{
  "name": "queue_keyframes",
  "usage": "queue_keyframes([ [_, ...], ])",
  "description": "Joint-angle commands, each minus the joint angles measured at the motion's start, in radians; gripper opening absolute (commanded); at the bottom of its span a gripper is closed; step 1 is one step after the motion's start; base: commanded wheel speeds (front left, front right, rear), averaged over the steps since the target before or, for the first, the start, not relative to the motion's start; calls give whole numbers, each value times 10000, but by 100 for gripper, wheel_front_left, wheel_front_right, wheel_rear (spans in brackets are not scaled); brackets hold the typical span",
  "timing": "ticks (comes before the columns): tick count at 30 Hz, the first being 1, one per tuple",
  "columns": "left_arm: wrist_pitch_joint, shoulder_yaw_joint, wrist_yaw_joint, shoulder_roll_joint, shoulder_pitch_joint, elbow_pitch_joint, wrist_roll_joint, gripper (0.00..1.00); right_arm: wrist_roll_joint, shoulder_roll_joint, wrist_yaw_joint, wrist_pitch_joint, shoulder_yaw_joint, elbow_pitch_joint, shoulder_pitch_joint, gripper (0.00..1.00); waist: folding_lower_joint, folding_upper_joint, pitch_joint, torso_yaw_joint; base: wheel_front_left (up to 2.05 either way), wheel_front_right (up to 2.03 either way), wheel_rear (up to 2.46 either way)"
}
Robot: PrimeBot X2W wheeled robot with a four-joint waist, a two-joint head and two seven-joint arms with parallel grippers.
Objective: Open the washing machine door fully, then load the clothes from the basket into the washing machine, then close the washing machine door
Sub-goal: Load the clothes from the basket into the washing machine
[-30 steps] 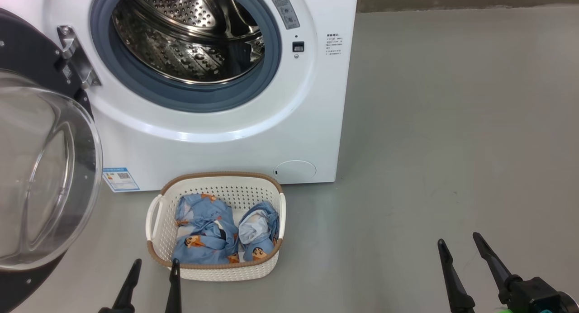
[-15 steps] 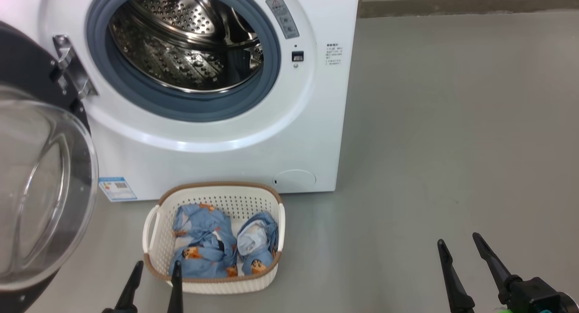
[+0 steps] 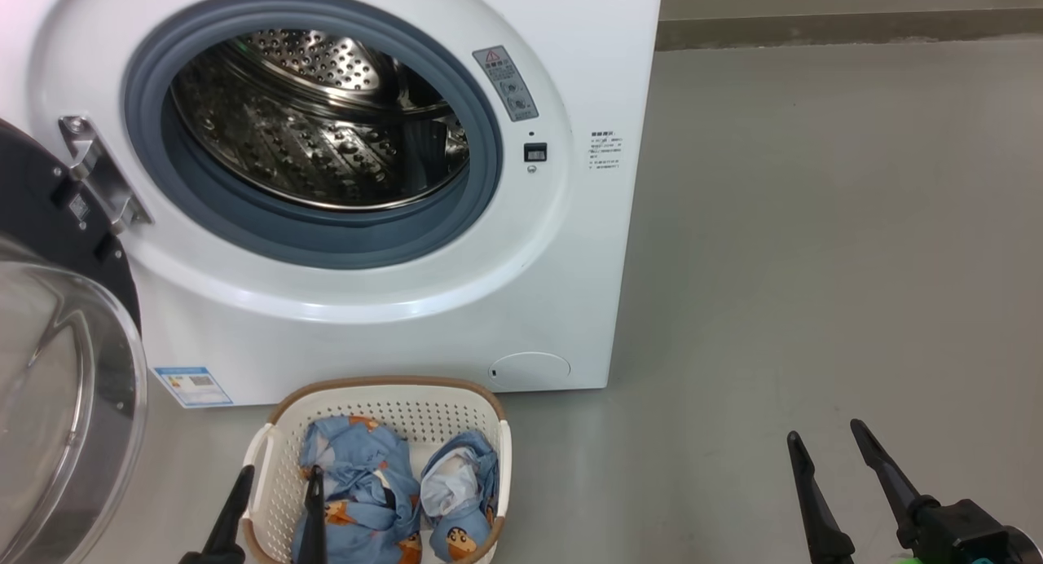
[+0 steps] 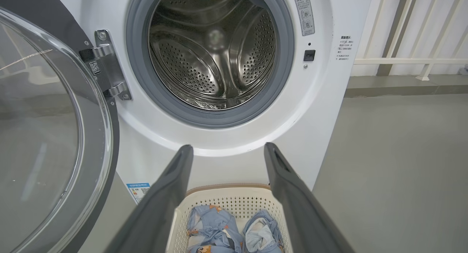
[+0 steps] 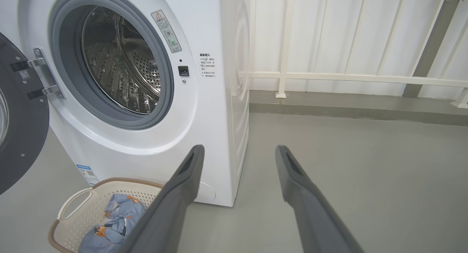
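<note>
Washer door open, clothes in the basket, both grippers empty.

The washing machine door [image 3: 65,401] hung wide open on its hinge at the left of the washing machine [image 3: 391,319], exposing the grey gasket [image 3: 481,181] and the perforated steel drum [image 3: 318,132]. The basket [image 3: 383,382] sat on the floor [image 3: 815,262] just in front of the machine's lower front edge, below the drum opening. The clothes [image 3: 358,482] lay inside it as two crumpled blue bundles side by side. The left gripper [image 3: 279,474] hovered over the basket's near left side, its fingers spread wide and holding nothing; whether a fingertip touched the fabric could not be told. The right gripper [image 3: 825,432] hung over the floor well to the basket's right, its fingers equally wide apart and empty.
</note>
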Motion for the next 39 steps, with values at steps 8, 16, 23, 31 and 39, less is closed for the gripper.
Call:
queue_keyframes([
  [8,-125,239,104,171,-440,-221,-97,100,127,-85,87,-92,302,-160,-255,100,0,-1,25,24,8,-8,0],
  [16,-90,161,143,198,-447,-229,-134,100,139,-85,87,-95,305,-159,-256,100,0,-1,27,52,0,0,0],
  [23,-125,67,188,193,-515,-212,-130,100,136,-85,87,-67,307,-206,-271,100,0,-1,86,87,0,0,0],
  [31,284,-309,-318,-107,-1252,1221,-782,100,116,-85,87,-20,370,-419,-500,100,0,-1,615,85,0,0,0],
  [39,651,-874,-1079,-444,-2974,4191,-1490,100,18,-119,87,62,451,-671,-927,100,0,-1,1582,-53,0,0,0],
])
